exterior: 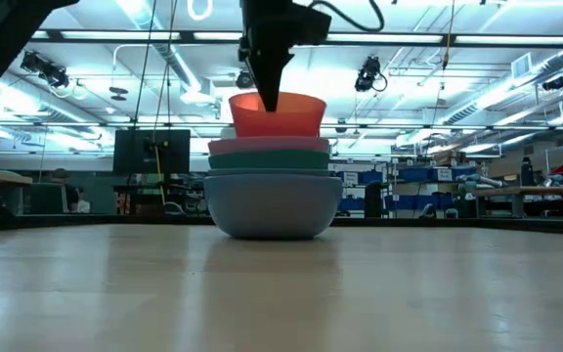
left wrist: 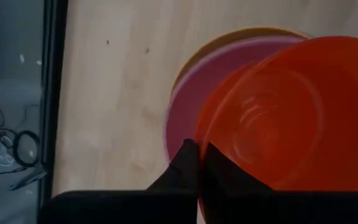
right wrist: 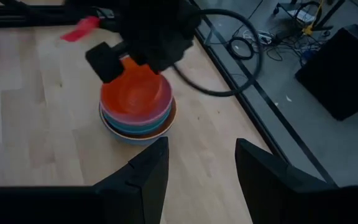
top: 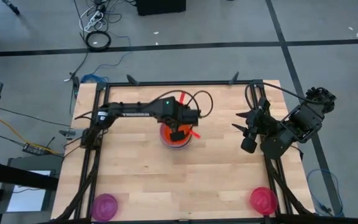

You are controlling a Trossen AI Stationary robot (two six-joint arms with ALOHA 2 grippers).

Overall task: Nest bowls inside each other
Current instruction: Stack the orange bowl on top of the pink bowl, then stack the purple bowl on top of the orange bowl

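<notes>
High view: left gripper (top: 178, 133) is over the stack of round plastic bowls (top: 174, 140) at table centre. The purple plastic bowl (top: 104, 206) and magenta-red plastic bowl (top: 263, 200) sit near the front edge, with bare wooden table (top: 222, 174) between them. Right gripper (top: 248, 145) waits by the right edge.

Low view: red-orange plastic bowl (exterior: 277, 114) sits topmost, upright.

Left wrist view: fingers (left wrist: 188, 163) pinched shut on the red-orange bowl's rim.

Right wrist view: right gripper's jaws stand part open, holding nothing; stack well apart from it.
</notes>
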